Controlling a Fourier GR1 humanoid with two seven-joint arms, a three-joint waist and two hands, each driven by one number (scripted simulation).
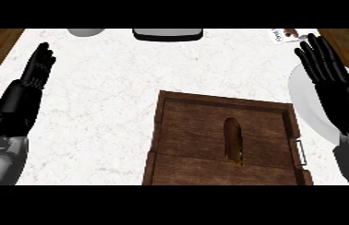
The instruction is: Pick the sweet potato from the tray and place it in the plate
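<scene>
The sweet potato [233, 141] lies lengthwise in the wooden tray [197, 127], lower centre of the frame, on the white worktop [102, 104]. The plate [303, 99] shows at the right edge, just beside the tray. The right hand [324, 67] is over the plate, fingers straight, holding nothing. The left hand [34, 74] rests open at the left edge, fingers up
</scene>
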